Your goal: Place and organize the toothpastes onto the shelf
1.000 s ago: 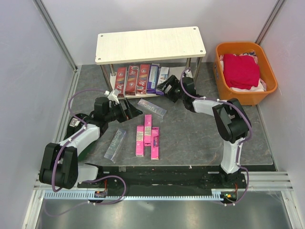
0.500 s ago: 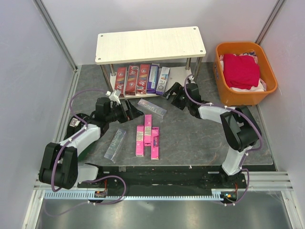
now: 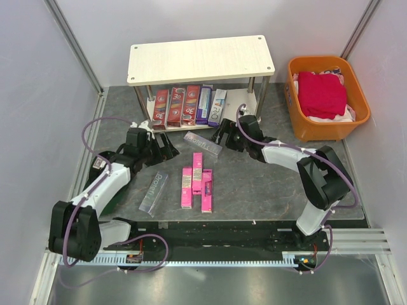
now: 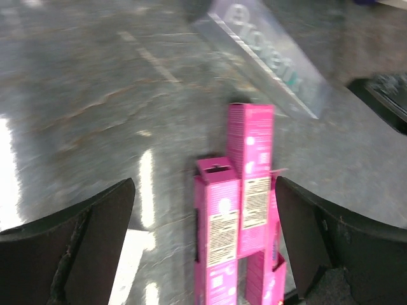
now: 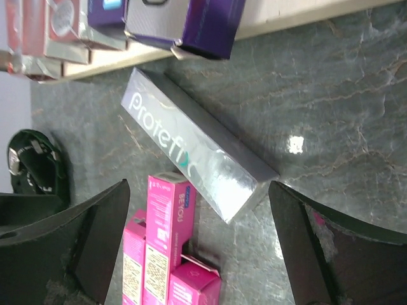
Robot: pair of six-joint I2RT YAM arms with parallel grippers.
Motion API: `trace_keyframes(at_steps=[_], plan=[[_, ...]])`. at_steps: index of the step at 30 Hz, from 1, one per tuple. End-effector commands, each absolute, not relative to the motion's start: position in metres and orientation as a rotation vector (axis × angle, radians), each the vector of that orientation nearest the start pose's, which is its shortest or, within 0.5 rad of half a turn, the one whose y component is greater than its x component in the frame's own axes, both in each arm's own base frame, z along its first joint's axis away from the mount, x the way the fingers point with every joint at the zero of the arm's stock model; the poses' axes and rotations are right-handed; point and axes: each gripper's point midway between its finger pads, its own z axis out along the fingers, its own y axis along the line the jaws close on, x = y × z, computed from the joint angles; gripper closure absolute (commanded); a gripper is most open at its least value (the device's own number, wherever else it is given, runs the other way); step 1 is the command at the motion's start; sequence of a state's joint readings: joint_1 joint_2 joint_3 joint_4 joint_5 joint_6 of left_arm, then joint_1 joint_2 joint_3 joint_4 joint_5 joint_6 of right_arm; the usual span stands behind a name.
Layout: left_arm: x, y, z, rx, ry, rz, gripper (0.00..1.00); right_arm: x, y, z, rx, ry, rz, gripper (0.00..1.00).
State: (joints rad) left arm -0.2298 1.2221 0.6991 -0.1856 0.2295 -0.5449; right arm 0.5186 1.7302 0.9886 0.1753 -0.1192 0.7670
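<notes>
The shelf (image 3: 200, 59) stands at the back. On its lower board lie three red toothpastes (image 3: 175, 106), a purple one (image 3: 203, 105) and a white one (image 3: 217, 107). A silver carton (image 3: 203, 143) lies slanted in front of the shelf, and three pink cartons (image 3: 197, 181) lie side by side nearer me. Another silver carton (image 3: 154, 192) rests at the left. My left gripper (image 3: 166, 145) is open and empty, facing the pink cartons (image 4: 235, 216). My right gripper (image 3: 222, 135) is open and empty just right of the silver carton (image 5: 191, 149), with the pink ones (image 5: 165, 241) below it.
An orange basket (image 3: 327, 95) with red cloth sits at the back right. The shelf's thin metal legs (image 3: 262, 94) stand just behind the right arm. Grey walls close in both sides of the dark tabletop (image 3: 267, 184).
My right gripper has pulled back from the shelf's lower board toward the slanted silver carton, jaws wider. The left arm shifted slightly left.
</notes>
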Motion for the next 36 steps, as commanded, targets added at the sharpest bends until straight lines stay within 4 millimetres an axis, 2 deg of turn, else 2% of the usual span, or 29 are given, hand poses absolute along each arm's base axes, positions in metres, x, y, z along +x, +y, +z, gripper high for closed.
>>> trace_keyframes(at_steps=[1, 4, 8, 14, 17, 22, 27, 30, 31, 33, 36], plan=[[0.293, -0.081, 0.104, -0.387, 2.41, -0.263, 0.02, 0.378, 0.273, 0.103, 0.158, 2.25, 0.848, 0.02], [0.281, -0.074, 0.094, -0.417, 2.477, -0.186, 0.02, 0.374, 0.275, 0.099, 0.151, 2.265, 0.865, 0.02], [0.261, -0.093, 0.076, -0.382, 2.578, -0.165, 0.02, 0.369, 0.274, 0.096, 0.141, 2.28, 0.869, 0.02], [0.235, -0.091, 0.048, -0.378, 2.661, -0.056, 0.02, 0.365, 0.275, 0.094, 0.128, 2.289, 0.876, 0.02], [0.227, -0.084, 0.035, -0.39, 2.686, 0.003, 0.02, 0.363, 0.273, 0.093, 0.13, 2.292, 0.875, 0.02], [0.229, -0.079, 0.027, -0.397, 2.695, 0.07, 0.06, 0.36, 0.274, 0.096, 0.125, 2.29, 0.894, 0.02], [0.231, -0.082, 0.012, -0.366, 2.734, 0.086, 0.17, 0.355, 0.272, 0.101, 0.127, 2.283, 0.899, 0.02], [0.234, -0.089, 0.008, -0.346, 2.741, 0.046, 0.32, 0.352, 0.27, 0.107, 0.122, 2.279, 0.896, 0.02], [0.234, -0.09, 0.008, -0.343, 2.741, 0.036, 0.38, 0.351, 0.268, 0.112, 0.119, 2.267, 0.897, 0.02], [0.24, -0.095, 0.011, -0.331, 2.727, 0.003, 0.39, 0.349, 0.266, 0.115, 0.116, 2.267, 0.891, 0.02], [0.252, -0.102, 0.025, -0.31, 2.684, -0.048, 0.5, 0.347, 0.262, 0.124, 0.108, 2.251, 0.875, 0.02]])
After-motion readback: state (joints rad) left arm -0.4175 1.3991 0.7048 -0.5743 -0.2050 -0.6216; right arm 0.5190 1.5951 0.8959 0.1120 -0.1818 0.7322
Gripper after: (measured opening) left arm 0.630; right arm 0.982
